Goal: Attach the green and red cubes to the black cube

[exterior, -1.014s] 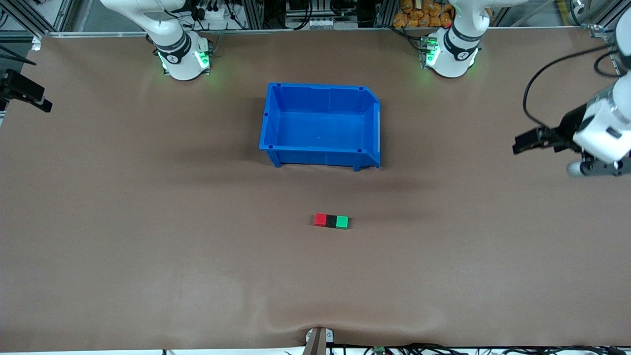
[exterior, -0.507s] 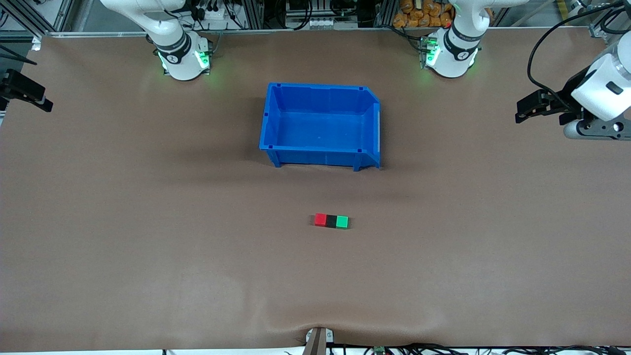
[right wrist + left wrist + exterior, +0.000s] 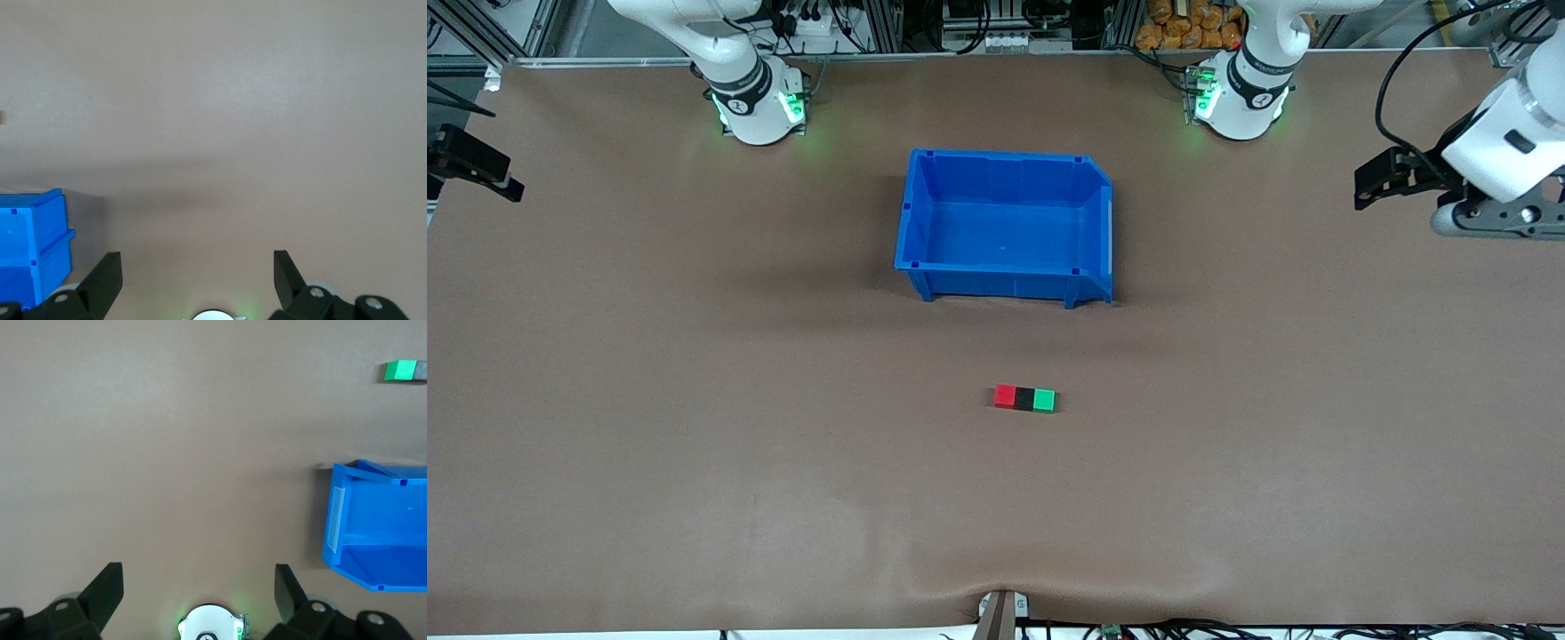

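Both grippers hang high above the brown table (image 3: 694, 462), each holding nothing. At the front view's edge toward the right arm's end, only the black tip of the right gripper (image 3: 476, 164) pokes into sight, well away from the blue bin (image 3: 925, 222). Its wrist view shows the right gripper (image 3: 197, 273) looking straight down, two black fingers (image 3: 103, 277) spread wide apart over bare table.

Mid-table sits the blue bin, open-topped, between the two white arm bases. Nearer to the front camera than the bin, three tiny cubes lie in one touching row: the red cube (image 3: 1005, 396) on the side toward the right arm's end, the black cube (image 3: 1024, 398) in the middle, the green cube (image 3: 1044, 400) on the side toward the left arm's end.

Toward the left arm's end, well apart from the bin, the left arm's white wrist tilts over the table edge with the left gripper (image 3: 1383, 178) pointing almost straight down at the table. Its wrist view shows the left gripper (image 3: 199, 590) with fingers (image 3: 107, 590) parted wide, nothing between them.

The left wrist view catches the bin's corner, the green cube (image 3: 400, 371) and a sliver of the black cube (image 3: 421, 370); the red one falls outside it. The right wrist view shows only the bin's corner (image 3: 33, 243), with no cube clearly recognisable. Only the front view shows the whole row.
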You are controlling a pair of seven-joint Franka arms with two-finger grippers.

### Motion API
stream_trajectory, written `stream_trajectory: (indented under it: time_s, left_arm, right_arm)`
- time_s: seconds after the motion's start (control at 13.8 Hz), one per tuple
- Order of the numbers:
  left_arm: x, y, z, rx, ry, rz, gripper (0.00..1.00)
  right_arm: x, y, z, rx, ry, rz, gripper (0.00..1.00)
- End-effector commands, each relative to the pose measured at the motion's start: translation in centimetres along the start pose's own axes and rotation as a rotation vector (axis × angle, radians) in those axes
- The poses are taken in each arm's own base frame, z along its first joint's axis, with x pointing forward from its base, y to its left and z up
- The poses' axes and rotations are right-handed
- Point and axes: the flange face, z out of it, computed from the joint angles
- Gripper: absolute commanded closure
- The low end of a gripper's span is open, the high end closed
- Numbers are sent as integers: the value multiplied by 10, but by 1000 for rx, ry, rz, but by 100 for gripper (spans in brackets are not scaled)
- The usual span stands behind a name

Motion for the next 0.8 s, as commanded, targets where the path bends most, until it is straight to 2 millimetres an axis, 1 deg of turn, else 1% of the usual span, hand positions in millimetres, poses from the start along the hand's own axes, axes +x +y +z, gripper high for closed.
stream_trajectory:
  time_s: [0.0, 0.43, 0.72]
  left_arm:
    - [-11, -8, -12, 2, 9, 21, 0]
    - [-10, -12, -9, -18, 2, 16, 0]
    - [-10, -11, -10, -18, 3, 16, 0]
  right_arm:
    - [-1, -1, -3, -6, -4, 4, 0]
    - [0, -2, -1, -6, -8, 2, 0]
    - [1, -2, 0, -8, -10, 3, 0]
